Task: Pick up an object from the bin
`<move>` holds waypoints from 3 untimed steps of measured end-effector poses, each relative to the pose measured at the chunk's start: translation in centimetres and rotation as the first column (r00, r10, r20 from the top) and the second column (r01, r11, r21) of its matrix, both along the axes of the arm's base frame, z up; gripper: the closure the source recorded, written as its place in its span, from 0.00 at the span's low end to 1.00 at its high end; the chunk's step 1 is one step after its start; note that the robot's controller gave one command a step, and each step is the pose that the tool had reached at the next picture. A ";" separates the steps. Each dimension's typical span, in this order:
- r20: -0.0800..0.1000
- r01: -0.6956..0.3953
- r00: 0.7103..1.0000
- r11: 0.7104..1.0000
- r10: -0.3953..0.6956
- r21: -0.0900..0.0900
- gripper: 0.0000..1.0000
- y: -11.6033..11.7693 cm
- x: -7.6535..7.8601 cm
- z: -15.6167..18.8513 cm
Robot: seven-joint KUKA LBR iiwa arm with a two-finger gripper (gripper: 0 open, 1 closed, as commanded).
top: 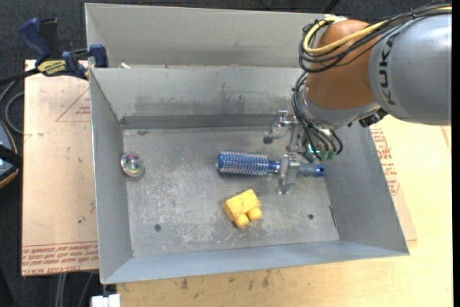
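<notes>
Gripper (pixel 282 157) fingers spread open, straddling the blue bristle brush (pixel 248 165) mid-bin. Risk: thin handle may roll or twist out w/ an off-centre close.

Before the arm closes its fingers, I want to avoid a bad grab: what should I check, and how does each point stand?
1. Gripper fingers apart: ok.
2. Blue bristled cylindrical brush lying between them: ok.
3. Brush clamped: not ok, jaws open.
4. Yellow blocky plastic piece apart from the fingers: ok.
5. Small shiny round object far left, out of the way: ok.
6. Fingertips low enough: cannot tell.
</notes>
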State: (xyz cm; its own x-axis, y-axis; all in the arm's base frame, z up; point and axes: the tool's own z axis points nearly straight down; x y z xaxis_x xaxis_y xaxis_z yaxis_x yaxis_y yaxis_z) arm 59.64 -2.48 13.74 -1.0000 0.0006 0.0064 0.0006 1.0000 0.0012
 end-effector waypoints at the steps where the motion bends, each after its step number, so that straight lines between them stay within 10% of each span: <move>1: 0.009 0.053 0.999 0.999 -0.053 0.001 0.00 -1.2 -0.7 -5.9; 2: 0.010 0.051 0.999 0.999 -0.051 0.000 1.00 -1.2 -0.6 -5.7; 3: 0.016 0.066 0.998 0.998 -0.066 -0.001 1.00 -2.3 -0.7 7.6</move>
